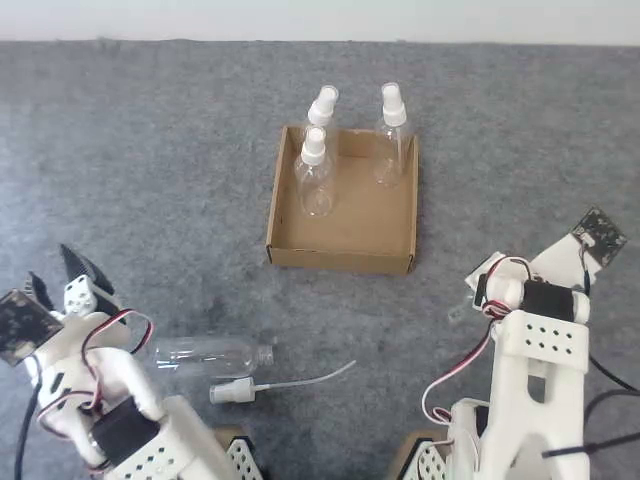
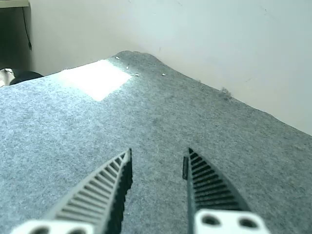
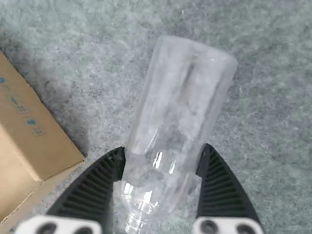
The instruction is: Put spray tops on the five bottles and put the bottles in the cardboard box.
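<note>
Left gripper (image 2: 158, 153): jaws apart, over bare mat (image 1: 150, 180). Right gripper (image 3: 163, 148): clamped on a clear bottle (image 3: 185, 97), just beside a corner of the box (image 3: 29, 131). Near the arm bases, a second bottle (image 1: 215, 354) lies on its side, with a spray top (image 1: 240, 390) lying loose just beside it. Farther off, three capped bottles (image 1: 315, 175) stand upright at the box.
</note>
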